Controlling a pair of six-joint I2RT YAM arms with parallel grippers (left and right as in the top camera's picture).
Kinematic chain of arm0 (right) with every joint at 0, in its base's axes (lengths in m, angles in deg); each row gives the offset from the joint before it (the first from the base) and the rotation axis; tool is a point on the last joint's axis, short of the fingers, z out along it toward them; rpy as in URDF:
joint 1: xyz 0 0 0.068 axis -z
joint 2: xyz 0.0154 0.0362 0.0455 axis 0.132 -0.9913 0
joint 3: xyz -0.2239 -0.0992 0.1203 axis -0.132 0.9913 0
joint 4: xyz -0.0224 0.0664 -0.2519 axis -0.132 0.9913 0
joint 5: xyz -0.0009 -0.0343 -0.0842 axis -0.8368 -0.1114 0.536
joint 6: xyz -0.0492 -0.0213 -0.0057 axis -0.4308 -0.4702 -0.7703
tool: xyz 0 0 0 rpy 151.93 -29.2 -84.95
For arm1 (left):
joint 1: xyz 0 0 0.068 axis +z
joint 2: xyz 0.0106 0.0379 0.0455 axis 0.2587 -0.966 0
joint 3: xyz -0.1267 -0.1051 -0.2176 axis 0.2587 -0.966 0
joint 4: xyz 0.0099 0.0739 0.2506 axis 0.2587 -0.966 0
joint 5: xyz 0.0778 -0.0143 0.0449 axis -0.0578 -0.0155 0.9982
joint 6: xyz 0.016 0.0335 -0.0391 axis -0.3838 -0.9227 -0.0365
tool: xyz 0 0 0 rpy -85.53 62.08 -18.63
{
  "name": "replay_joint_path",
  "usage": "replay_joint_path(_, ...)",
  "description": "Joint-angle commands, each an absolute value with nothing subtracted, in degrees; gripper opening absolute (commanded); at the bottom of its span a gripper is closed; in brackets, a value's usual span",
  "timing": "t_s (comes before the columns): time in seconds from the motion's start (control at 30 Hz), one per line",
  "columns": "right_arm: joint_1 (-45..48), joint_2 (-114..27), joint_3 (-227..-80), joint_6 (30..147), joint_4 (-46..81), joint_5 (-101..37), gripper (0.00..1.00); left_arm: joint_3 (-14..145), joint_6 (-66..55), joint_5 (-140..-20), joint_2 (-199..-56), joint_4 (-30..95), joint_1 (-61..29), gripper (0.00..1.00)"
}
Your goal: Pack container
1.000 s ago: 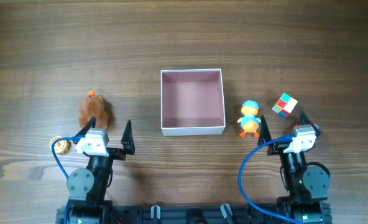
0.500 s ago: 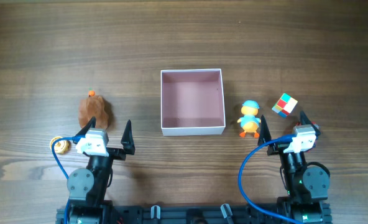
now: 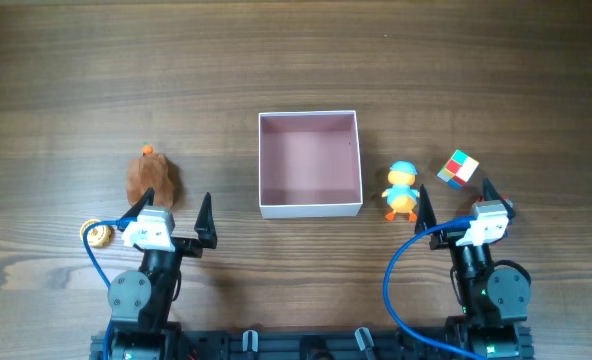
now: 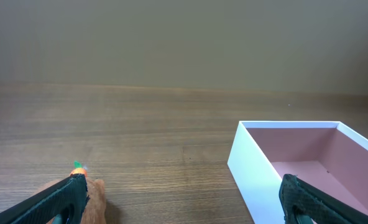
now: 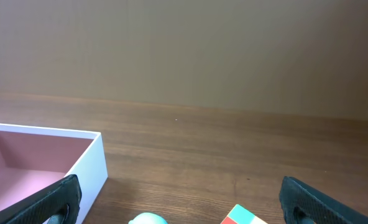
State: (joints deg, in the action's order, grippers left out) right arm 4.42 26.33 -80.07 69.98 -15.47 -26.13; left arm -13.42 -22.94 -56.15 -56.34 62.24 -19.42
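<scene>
The small square white-walled box with a dull pink inside point(image 3: 310, 165) sits mid-way across the wooden surface point(image 3: 476, 60), between a brown furry toy point(image 3: 152, 178) and a yellow duck figure in a blue cap point(image 3: 402, 192). The left arm's fingers point(image 3: 206, 215) and the right arm's fingers point(image 3: 421, 212) are spread wide, gripping nothing.

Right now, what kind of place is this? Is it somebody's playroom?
Most likely a robot practice bench, not a playroom. The wooden table sits by a plain wall, the left gripper and right gripper stand open at its edge, and a duck toy and coloured cube lie near an empty container.
</scene>
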Motion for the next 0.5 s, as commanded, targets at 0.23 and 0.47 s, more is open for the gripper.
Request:
replay_joint_path(0.23,4.82,26.53,-80.24,80.19,-15.71,-30.24,1.0,-13.88,-22.7,-57.06,-55.99,62.91,-19.11,1.0)
replay_joint_path(0.47,4.84,16.43,-99.33,86.38,0.04,-30.03,1.0,5.18,-16.73,-56.85,-65.06,48.07,-19.09,1.0)
